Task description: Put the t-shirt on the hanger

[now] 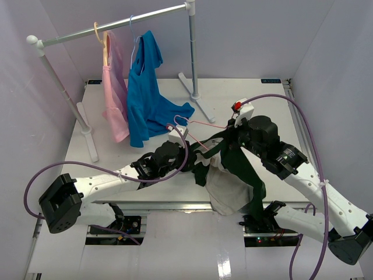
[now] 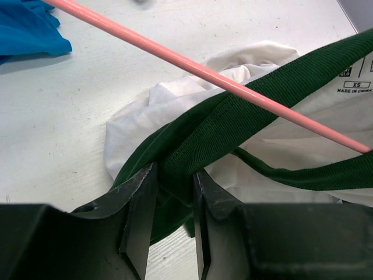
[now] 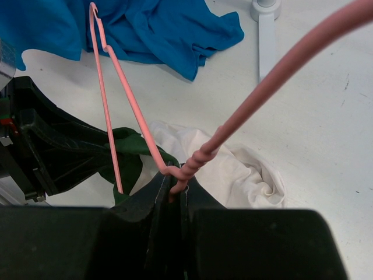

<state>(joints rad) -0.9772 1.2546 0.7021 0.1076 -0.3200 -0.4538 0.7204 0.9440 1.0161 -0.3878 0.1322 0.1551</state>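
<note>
- Pink wire first: the hanger (image 3: pixel 131 105) is clamped at its twisted neck by the right gripper (image 3: pixel 175 195), whose jaws stand tight together on it.
- From that grip the hanger's long axis runs leftward over the table (image 1: pixel 116 146), its far end reaching toward the blue shirt (image 1: pixel 145 105).
- The t-shirt (image 2: pixel 280 140) lies bunched between the two arms, toward the near edge of the table, with the white body crumpled under the dark green collar band.
- The left gripper (image 2: pixel 171 198) is still part open around that collar band. The ribbed strip lies in the gap and the jaws do not yet pinch it.
- The relation that matters shows in the left wrist view. One hanger arm lies slantwise across the band and over the neck opening, just above the cloth.
- Whether its tip is already inside the opening I cannot tell.
- Judged from this, the opening lies below and beside the wire, nearer the left gripper. The next move probably needs the collar held wide while the right arm steers the wire end down through it along the hanger's own length.
- A snag on the band looks the likeliest fault.
</note>
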